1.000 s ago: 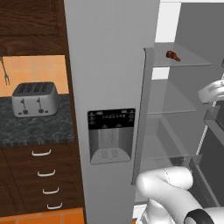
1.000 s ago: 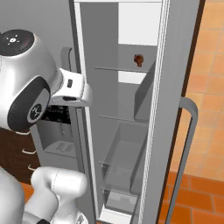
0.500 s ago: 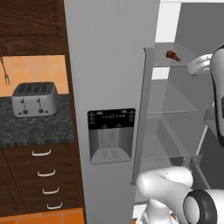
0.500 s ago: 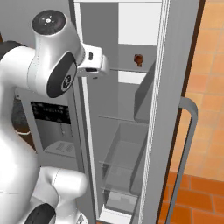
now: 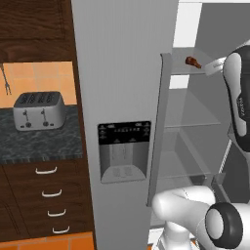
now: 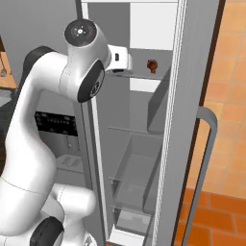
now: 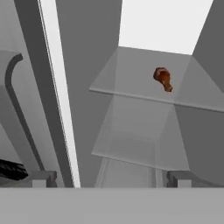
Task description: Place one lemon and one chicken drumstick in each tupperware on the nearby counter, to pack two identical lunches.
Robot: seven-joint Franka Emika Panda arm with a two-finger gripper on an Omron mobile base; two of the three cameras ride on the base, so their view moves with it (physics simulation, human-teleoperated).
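Observation:
A brown chicken drumstick [image 7: 163,78] lies alone on the top glass shelf [image 7: 131,74] of the open fridge, also seen as a drumstick [image 5: 193,62] from the left and a drumstick [image 6: 153,65] from the right. My gripper [image 7: 111,178] is open, its fingertips [image 7: 43,177] far apart with nothing between them. It sits at shelf height, short of the drumstick, which is ahead and a little right of centre. The dark speckled counter [image 5: 39,144] is far left. The lemon and the tupperware are out of view.
A silver four-slot toaster [image 5: 39,110] stands on the counter above brown drawers [image 5: 49,195]. The shut fridge door with its dispenser [image 5: 124,151] stands left of the opening. The open door's handle [image 6: 204,158] is at the right. Lower glass shelves [image 6: 137,132] hold nothing.
The arm has swung up and inward, bringing the hand from just below the top shelf up to it, nearer the drumstick. The jaws stayed open.

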